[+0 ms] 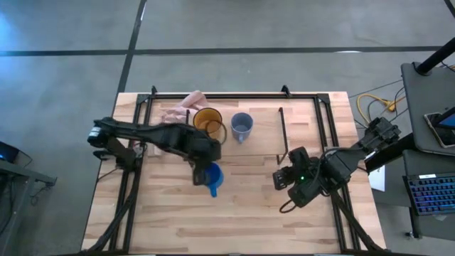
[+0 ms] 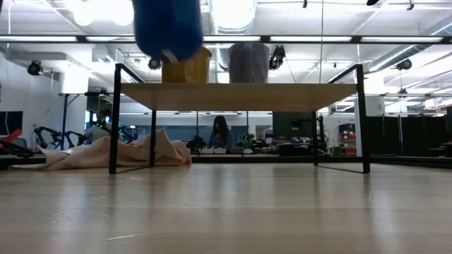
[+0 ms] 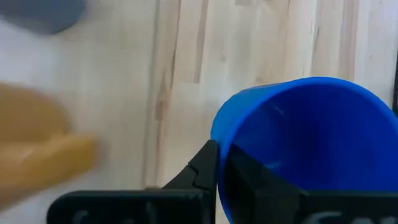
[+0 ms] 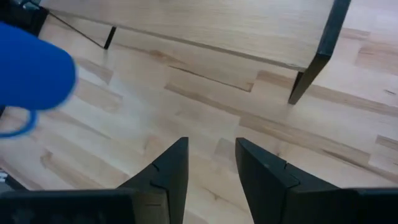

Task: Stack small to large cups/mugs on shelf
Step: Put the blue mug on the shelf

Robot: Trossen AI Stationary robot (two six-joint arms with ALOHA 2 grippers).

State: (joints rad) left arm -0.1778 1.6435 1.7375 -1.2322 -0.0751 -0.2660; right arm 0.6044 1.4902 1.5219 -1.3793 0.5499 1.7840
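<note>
The bright blue mug (image 1: 213,176) hangs in my left gripper (image 1: 202,171), high over the table in front of the shelf; the low view shows the mug (image 2: 168,28) above the height of the shelf top. The yellow-orange mug (image 1: 207,121) and the pale grey-blue mug (image 1: 242,126) stand side by side on the shelf's wood plank (image 2: 240,87). My right gripper (image 4: 211,162) is open and empty over the table to the right of the blue mug (image 4: 31,68). My left gripper holds the blue mug by its rim (image 3: 219,146). One finger (image 3: 249,174) is inside the mug and the other finger (image 3: 200,169) is outside on the wall. The mug is lifted clear of the table, its handle (image 1: 212,192) toward the near edge.
A pink cloth (image 1: 181,107) lies at the far left, partly under the shelf, and shows in the low view (image 2: 113,152). The shelf's black wire legs (image 2: 113,120) stand on the table. Bare tabletop (image 1: 234,220) lies toward the near edge.
</note>
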